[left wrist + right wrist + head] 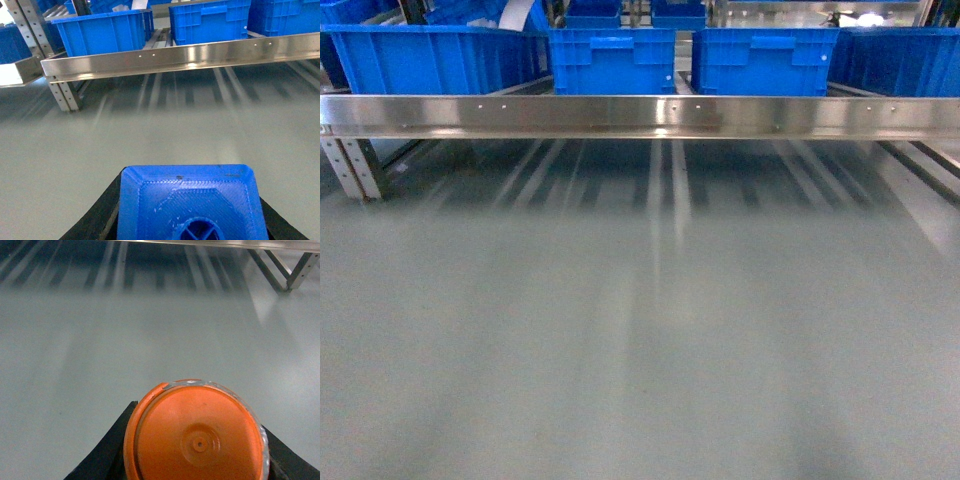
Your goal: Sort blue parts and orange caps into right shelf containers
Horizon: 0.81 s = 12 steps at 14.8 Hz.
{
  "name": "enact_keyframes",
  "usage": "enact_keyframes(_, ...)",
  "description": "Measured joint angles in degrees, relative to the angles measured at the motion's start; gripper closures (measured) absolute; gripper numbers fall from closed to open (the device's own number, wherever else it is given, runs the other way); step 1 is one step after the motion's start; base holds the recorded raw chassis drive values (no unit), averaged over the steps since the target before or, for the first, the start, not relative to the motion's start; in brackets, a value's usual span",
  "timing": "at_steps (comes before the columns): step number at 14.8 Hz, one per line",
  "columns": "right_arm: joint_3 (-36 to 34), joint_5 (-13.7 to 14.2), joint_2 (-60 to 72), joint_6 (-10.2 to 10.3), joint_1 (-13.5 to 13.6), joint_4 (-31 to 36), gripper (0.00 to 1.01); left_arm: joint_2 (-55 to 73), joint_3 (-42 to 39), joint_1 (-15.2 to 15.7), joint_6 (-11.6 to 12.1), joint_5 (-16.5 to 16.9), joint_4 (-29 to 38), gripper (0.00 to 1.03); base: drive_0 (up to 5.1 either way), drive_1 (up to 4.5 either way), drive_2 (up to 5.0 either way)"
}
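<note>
Blue crates point(612, 60) line the steel shelf rail point(640, 115) at 12 o'clock; contents hidden. Left gripper point(190, 210) pinches a blue part point(190, 200); right gripper point(195, 445) pinches an orange cap point(195, 437).

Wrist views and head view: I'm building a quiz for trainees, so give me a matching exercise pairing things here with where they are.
Things:
1. blue part
2. orange cap
3. blue crates
4. steel rail

Places:
A. on the shelf behind the rail
B. in the right gripper
C. across the shelf front
D. in the left gripper

Pairs: 1-D, 2-B, 3-A, 4-C
</note>
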Motion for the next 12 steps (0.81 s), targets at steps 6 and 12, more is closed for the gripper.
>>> enact_keyframes(6,0.0,0.0,0.0,0.02,0.0,0.13,0.56,0.0,0.0,0.0,0.0,0.0,0.07,0.58,0.0,0.0,0.0)
enact_keyframes(12,0.0,-0.07,-0.02,0.0,0.02,0.26,0.56,-0.04,0.0,0.11,0.0,-0.09,0.24,0.58,3.4,0.61,-4.9)
